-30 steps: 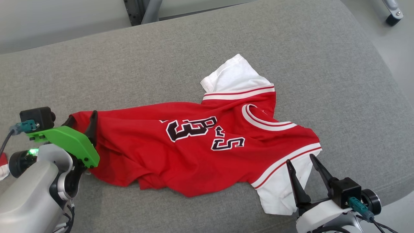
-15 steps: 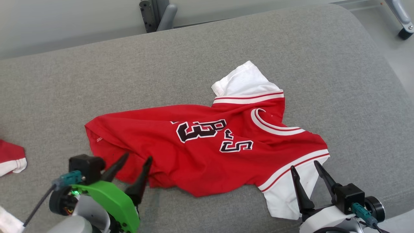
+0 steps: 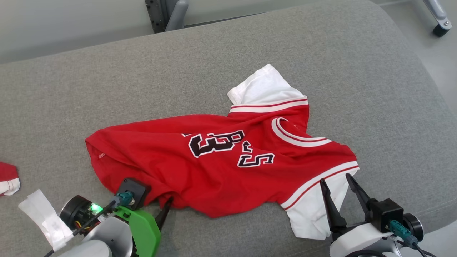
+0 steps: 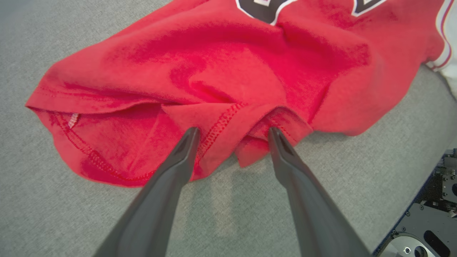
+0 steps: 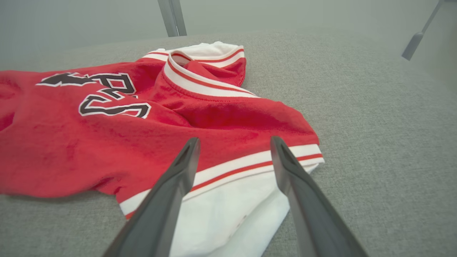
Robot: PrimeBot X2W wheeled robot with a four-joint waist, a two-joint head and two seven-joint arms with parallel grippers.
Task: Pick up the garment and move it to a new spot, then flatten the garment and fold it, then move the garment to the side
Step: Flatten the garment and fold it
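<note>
The garment (image 3: pixel 221 160), a red jersey with black white-outlined lettering, lies crumpled on the grey cushion (image 3: pixel 107 82), collar to the right. One white sleeve (image 3: pixel 264 87) points away and the other (image 3: pixel 310 214) lies near the front edge. My left gripper (image 4: pixel 232 134) is open, its fingertips resting at the garment's (image 4: pixel 221 71) rumpled bottom hem with a fold of hem between them. In the head view one of its fingers (image 3: pixel 165 212) shows beside the green wrist cover. My right gripper (image 3: pixel 336 180) is open over the near sleeve's striped trim (image 5: pixel 232 167), not closed on it.
Another red-and-white cloth (image 3: pixel 8 177) pokes in at the left edge, and a white strip (image 3: pixel 44 217) lies near my left wrist. A metal post (image 3: pixel 166 14) stands behind the cushion and a caster (image 3: pixel 440 28) at the far right. The cushion's edge curves down at right.
My left gripper has swung from the garment's left end round to its near hem and its tips now reach the cloth. The right gripper keeps its place; the head camera has shifted.
</note>
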